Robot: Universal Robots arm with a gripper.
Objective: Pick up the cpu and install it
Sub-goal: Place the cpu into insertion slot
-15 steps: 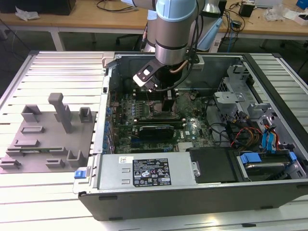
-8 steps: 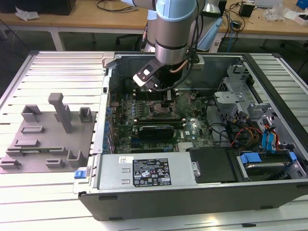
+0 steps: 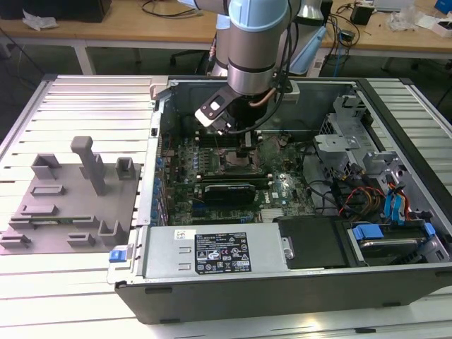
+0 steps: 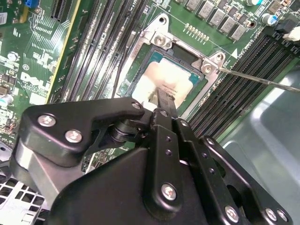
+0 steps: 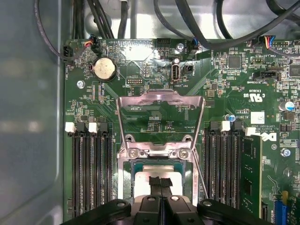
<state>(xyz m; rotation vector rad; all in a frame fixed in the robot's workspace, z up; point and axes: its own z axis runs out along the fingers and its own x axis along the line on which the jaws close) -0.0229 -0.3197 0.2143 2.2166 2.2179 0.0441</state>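
Status: claw (image 5: 160,182) has its fingers brought together with no gap to speak of, nothing clamped between them, tips pointing down at the chip.

Directly under the tips, the cpu (image 5: 142,180) lies flat in its socket frame (image 5: 125,153), pale metal top up. The wrist views don't settle whether the tips touch it or sit just above.

Handling, by judgement: light, thin and rigid. The smooth lid is likely slippery under flat pads. The underside and the socket contacts are the fragile part, so no dragging or tilting. The best hold looks like two opposite edges of the lid, kept level (the closed fingers as they stand could only press, not grip).

Just past the claw, the load plate (image 5: 161,101) stands swung open. The thin retention lever (image 4: 262,79) is out to one side.

Flanking the claw on both sides are memory slots (image 5: 91,168). Further beyond the plate is a coin cell (image 5: 104,69).

Around all that, the arm reaches down into the open computer case (image 3: 282,289). Well away from the claw, outside the case, is a grey plate (image 3: 70,205) with upright blocks.
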